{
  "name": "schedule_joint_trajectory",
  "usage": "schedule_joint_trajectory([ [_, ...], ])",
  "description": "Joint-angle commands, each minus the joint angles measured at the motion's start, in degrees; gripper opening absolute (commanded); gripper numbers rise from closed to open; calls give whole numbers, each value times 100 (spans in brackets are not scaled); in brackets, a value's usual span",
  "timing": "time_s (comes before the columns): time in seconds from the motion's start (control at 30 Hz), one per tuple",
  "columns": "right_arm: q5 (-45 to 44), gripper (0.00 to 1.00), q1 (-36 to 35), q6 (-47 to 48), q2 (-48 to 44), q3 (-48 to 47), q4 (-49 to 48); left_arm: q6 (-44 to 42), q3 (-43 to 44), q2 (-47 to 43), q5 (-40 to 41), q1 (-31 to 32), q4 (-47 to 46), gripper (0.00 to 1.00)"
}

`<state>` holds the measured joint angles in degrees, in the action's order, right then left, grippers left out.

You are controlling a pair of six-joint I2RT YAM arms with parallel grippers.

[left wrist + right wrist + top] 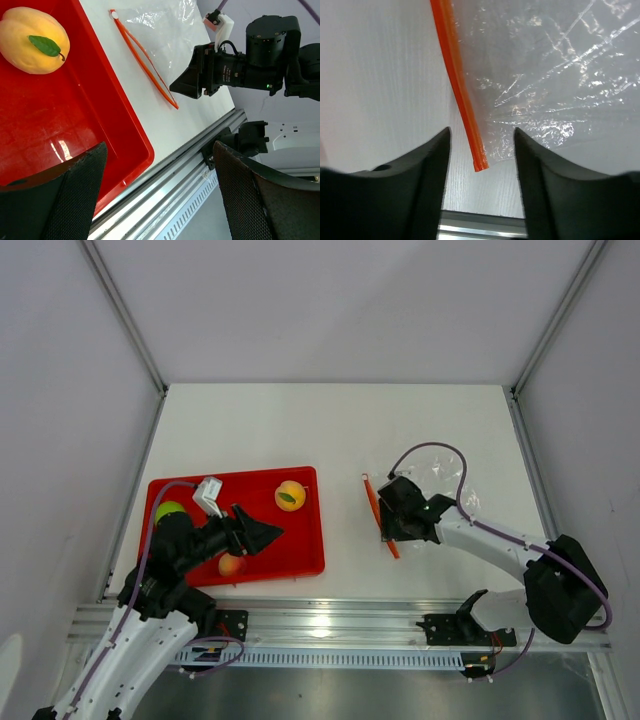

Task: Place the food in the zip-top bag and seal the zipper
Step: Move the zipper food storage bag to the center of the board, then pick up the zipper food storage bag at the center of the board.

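A red tray (300, 558) holds the green apple (170, 510), the yellow-orange fruit (291, 496) with its leaf mark and the pink-orange peach (231, 564), which is partly under my left arm. The brown fruit is hidden. My left gripper (268, 533) hovers open and empty over the tray, with the yellow-orange fruit (32, 40) ahead of it. The clear zip-top bag (435, 475) lies flat to the right, its red-orange zipper (378, 515) facing the tray. My right gripper (481, 145) is open, low over the table, its fingers on either side of the zipper's (462, 85) near end.
An aluminium rail (320, 620) runs along the table's near edge, close to the tray and to the zipper's end. White walls and metal frame posts (125, 315) close in the table. A purple cable (440, 450) loops over the bag.
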<state>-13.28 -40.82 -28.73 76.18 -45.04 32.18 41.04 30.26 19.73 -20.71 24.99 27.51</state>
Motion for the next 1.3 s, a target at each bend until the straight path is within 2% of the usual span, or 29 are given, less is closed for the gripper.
schedule_joint_trajectory([
  [0.0, -807, 67, -189, 8, -139, -303, 235, 80, -29, -13, -153, 6, -149, 88],
  [0.07, -1236, 91, -425, 43, -69, -444, 218, 89, -46, -13, -153, 6, -114, 87],
  [0.1, -1299, 99, -453, 60, -8, -497, 166, 97, -29, -30, -153, 6, -105, 87],
  [0.23, -958, 100, -418, 166, 554, -839, 182, 115, -20, -83, -135, 6, -26, 87],
  [0.37, -1728, 99, -742, 324, 1074, -1279, 271, 98, -20, -74, -109, 6, 9, 87],
  [0.47, -1836, 77, -752, 368, 1363, -1437, 244, 141, -47, -39, -153, 6, -8, 87],
  [0.5, -1941, 66, -752, 342, 1529, -1481, 253, 150, -47, -30, -161, 6, -9, 87],
  [0.63, -2038, 53, -752, 368, 1847, -1561, 122, 142, -12, -4, -223, 6, 18, 86],
  [0.77, -2073, 46, -744, 359, 2084, -1605, -54, 141, -3, -30, -214, 6, 123, 86],
  [1.0, -2179, 42, -691, 447, 2454, -1684, -326, 185, -29, -206, -162, 6, 273, 85],
  [1.23, -2223, 22, -533, 430, 2639, -1675, -450, 194, -12, -241, -170, 6, 387, 85],
  [1.27, -2223, 14, -532, 421, 2621, -1632, -476, 186, -20, -259, -170, 6, 431, 85],
])
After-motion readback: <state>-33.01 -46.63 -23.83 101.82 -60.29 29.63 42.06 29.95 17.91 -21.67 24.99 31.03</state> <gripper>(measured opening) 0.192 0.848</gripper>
